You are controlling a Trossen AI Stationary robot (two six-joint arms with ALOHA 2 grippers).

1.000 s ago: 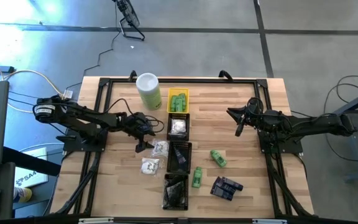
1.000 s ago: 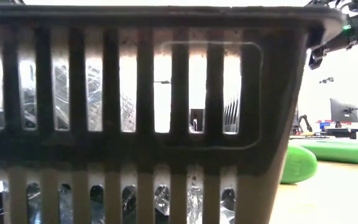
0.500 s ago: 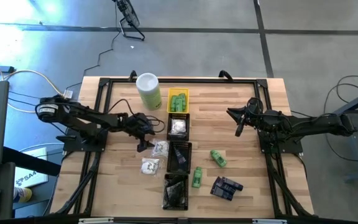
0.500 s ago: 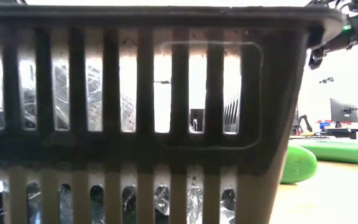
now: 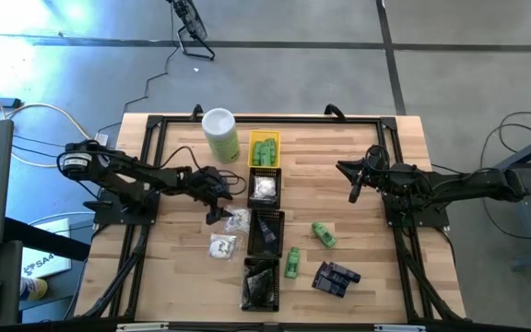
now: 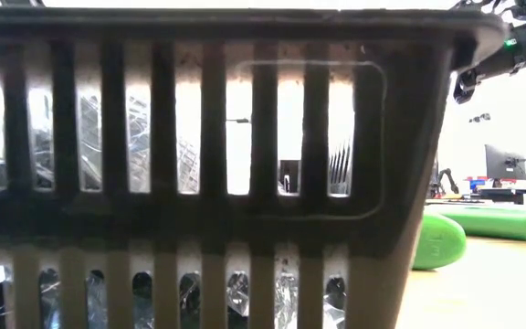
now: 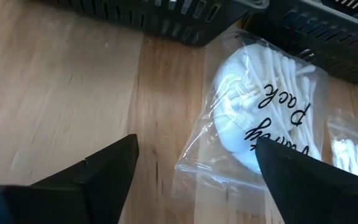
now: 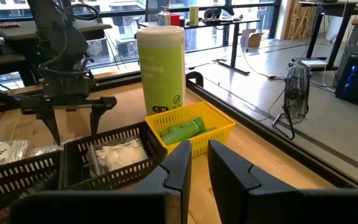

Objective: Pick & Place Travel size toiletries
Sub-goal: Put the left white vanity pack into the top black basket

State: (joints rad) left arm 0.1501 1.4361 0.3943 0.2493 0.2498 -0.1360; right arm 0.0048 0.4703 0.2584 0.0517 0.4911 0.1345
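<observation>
A: So how far along is it?
B: Partly. On the table (image 5: 367, 148), the tray column (image 5: 264, 231) at frame centre holds some toiletries; two green bottles (image 5: 324, 233), dark packets (image 5: 336, 278) and two white packs remain.
A: Nearest?
B: The upper white pack (image 5: 238, 219), just beneath the wide-open, empty left end effector (image 5: 218, 201). The right end effector (image 5: 356, 182) hangs nearly closed, empty, centre-right.
</observation>
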